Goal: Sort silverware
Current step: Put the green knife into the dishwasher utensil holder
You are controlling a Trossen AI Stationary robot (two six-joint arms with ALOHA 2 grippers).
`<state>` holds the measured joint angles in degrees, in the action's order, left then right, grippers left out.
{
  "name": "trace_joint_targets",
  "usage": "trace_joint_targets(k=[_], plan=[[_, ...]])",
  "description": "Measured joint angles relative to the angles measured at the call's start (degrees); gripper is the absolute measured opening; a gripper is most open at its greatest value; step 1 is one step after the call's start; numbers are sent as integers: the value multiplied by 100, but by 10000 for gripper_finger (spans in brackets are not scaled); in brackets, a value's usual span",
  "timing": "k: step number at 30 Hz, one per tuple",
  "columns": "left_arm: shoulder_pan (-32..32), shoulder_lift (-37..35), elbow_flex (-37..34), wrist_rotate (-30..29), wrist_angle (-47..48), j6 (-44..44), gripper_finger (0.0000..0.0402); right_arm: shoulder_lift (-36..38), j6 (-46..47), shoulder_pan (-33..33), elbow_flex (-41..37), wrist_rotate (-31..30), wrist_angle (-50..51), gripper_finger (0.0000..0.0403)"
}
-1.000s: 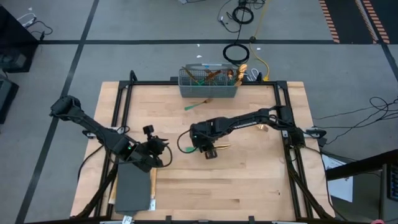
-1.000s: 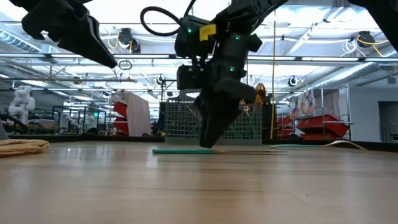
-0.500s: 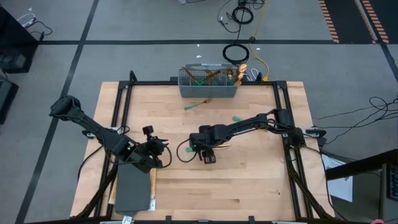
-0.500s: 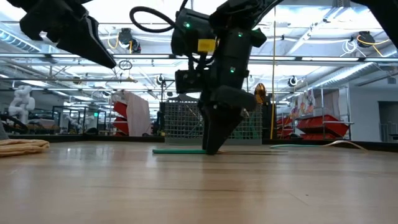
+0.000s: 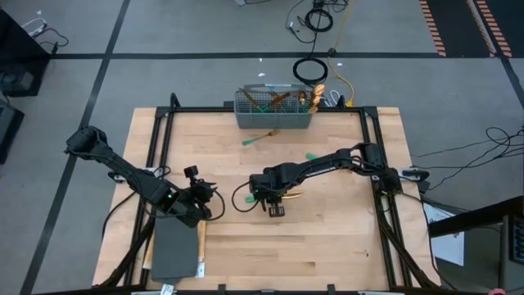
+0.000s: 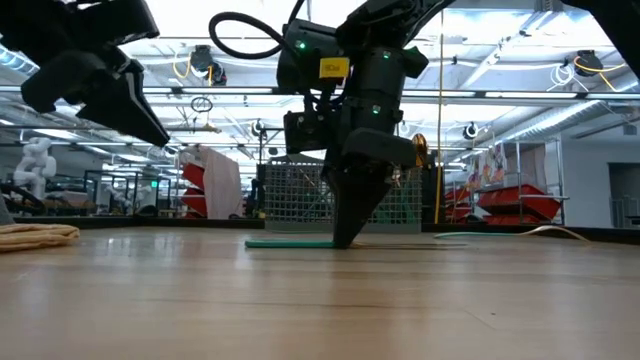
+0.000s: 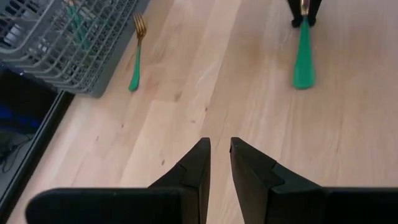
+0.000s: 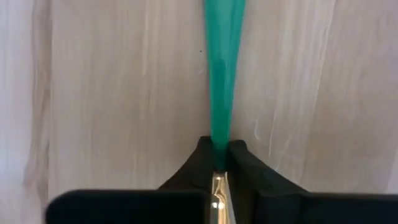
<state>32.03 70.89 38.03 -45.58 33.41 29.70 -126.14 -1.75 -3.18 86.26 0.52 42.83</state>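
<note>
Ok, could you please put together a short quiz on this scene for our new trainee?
1. True or false: the right pincer is shut on a teal-handled piece down at the table.
2. Where is the loose fork relative to the grey mesh caddy? A: inside it. B: lying on the table beside it. C: balanced across its rim.
3. Fill in: the left pincer holds ____.

Key: 1 true; 2 B; 3 nothing.
</note>
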Motion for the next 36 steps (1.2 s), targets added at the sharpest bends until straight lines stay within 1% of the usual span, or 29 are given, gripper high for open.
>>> trace_joint_targets(k=[1, 6, 9, 12, 18, 21, 23, 26, 30, 36], plan=[[0, 0, -19, 7, 1, 40, 70, 1, -44, 2, 0, -1, 4, 13], [81, 0, -95, 76, 7, 222, 70, -1, -35, -9, 97, -21, 105, 4], [141, 0, -97, 79, 2, 264, 70, -60, -1, -73, 369, -109, 344, 2], [188, 0, -97, 70, 4, 273, 70, -105, -71, -141, 808, -267, 704, 1], [229, 0, -97, -11, 9, 279, 70, -161, -193, -170, 1504, -769, 1426, 0], [229, 0, -97, -20, 9, 277, 70, -141, -299, -152, 1759, -1099, 1521, 0], [229, 0, -97, -35, 10, 275, 70, -141, -396, -116, 1904, -1169, 1599, 0], [229, 0, -97, -50, 9, 283, 70, -136, -549, 15, 2127, -1303, 1624, 0], [229, 0, -97, -52, 9, 299, 70, -99, -664, 261, 2262, -1588, 1958, 0], [229, 0, -97, -55, 4, 301, 70, 406, -810, 572, 2273, -2526, 2527, 0]])
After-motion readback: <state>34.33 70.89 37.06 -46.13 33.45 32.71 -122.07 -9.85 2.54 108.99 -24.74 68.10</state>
